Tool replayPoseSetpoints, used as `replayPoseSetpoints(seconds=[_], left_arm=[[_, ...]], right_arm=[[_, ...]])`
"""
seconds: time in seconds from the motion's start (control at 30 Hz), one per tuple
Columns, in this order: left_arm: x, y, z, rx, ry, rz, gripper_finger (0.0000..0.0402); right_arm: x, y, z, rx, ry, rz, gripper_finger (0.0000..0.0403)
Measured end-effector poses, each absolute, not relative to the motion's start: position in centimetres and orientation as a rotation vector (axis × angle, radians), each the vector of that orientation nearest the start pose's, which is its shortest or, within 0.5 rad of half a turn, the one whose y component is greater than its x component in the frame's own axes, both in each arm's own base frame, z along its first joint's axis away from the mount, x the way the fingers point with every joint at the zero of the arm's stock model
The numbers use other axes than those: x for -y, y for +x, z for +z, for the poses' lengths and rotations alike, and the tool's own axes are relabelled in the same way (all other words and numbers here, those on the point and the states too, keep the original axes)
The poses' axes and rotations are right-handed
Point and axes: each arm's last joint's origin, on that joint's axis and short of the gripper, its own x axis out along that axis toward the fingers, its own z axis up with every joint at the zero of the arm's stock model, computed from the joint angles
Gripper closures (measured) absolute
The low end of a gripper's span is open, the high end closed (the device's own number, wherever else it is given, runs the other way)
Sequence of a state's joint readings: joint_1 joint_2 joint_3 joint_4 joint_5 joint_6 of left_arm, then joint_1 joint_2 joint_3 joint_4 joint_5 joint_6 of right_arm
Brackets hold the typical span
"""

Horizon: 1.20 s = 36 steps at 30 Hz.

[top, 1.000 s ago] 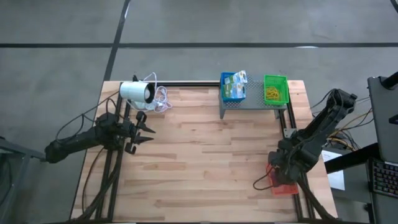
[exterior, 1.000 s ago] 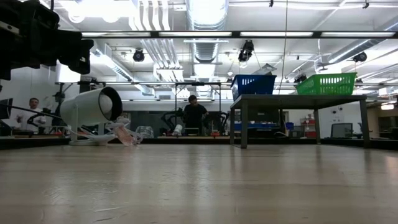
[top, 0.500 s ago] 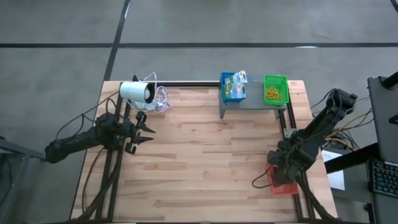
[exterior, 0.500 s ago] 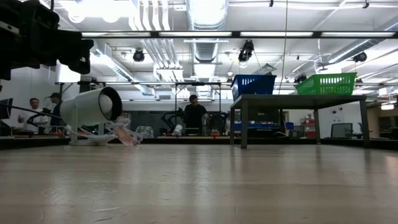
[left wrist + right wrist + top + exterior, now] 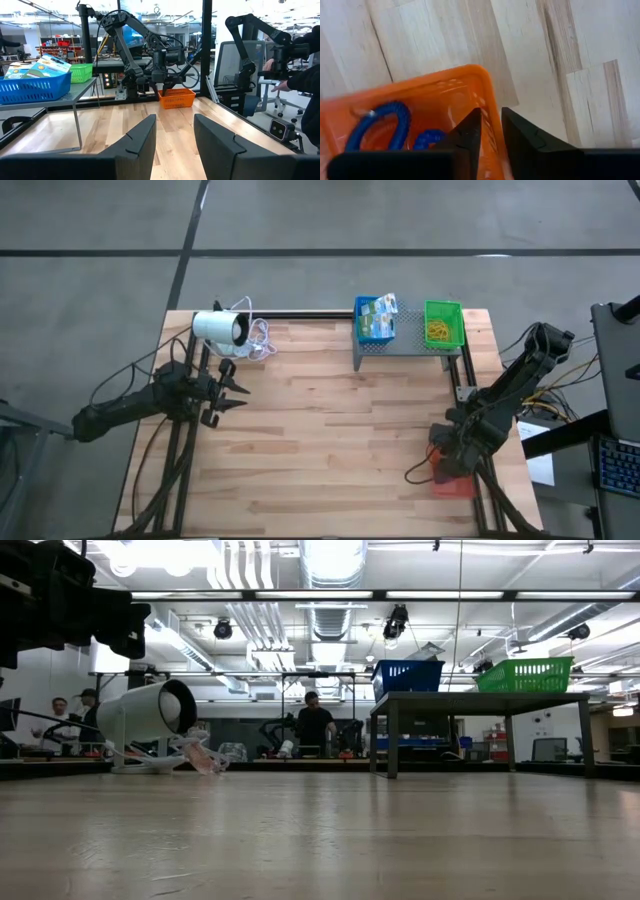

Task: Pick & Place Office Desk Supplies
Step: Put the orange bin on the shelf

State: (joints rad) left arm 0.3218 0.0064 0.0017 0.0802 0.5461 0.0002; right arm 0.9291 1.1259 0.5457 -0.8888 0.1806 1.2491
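Note:
An orange tray (image 5: 455,485) stands on the table near its right front corner, with blue coiled loops (image 5: 375,125) inside it. My right gripper (image 5: 445,465) is down at the tray's rim, closing on its wall. A blue tray with green-and-white packets (image 5: 375,320) and a green tray with yellow rubber bands (image 5: 442,327) sit on the grey stand at the back. My left gripper (image 5: 238,390) waits open over the table's left side, with nothing between its fingers. My right gripper (image 5: 491,112) has the orange tray's side wall (image 5: 487,95) between its two fingers, near a rounded corner. One finger (image 5: 469,132) is inside the tray and the other (image 5: 522,136) outside. The fingers come from above, pointing down. The tray's bottom stays on the table.
A white cylinder (image 5: 220,328) with a coiled cable lies at the back left. The grey perforated stand (image 5: 405,345) takes the back right. Bare wood lies between the two arms. People show in the room beyond the table.

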Motion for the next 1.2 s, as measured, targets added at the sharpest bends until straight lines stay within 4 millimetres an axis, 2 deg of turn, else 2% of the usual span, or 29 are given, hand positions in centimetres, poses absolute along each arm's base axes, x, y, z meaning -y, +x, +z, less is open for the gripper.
replayPoseSetpoints(seconds=[0.3, 0.7, 0.93, 1.2], left_arm=[[-1.5, 9.3, 17.1, 0.069, 0.032, -0.224, 0.0268], [-1.5, 9.3, 17.1, 0.069, 0.032, -0.224, 0.0268], [-1.5, 9.3, 17.1, 0.069, 0.031, -0.224, 0.0268], [-1.5, 9.3, 17.1, 0.068, 0.029, -0.224, 0.0268]], right_arm=[[-12.2, 9.7, 16.2, -1.339, 0.270, -0.234, 0.0390], [-12.5, 10.1, 16.7, -1.289, 0.382, -0.254, 0.0394], [-12.4, 10.3, 19.4, -1.181, 0.432, -0.249, 0.0394], [-10.7, 10.6, 25.9, -1.026, 0.418, -0.338, 0.0394]])
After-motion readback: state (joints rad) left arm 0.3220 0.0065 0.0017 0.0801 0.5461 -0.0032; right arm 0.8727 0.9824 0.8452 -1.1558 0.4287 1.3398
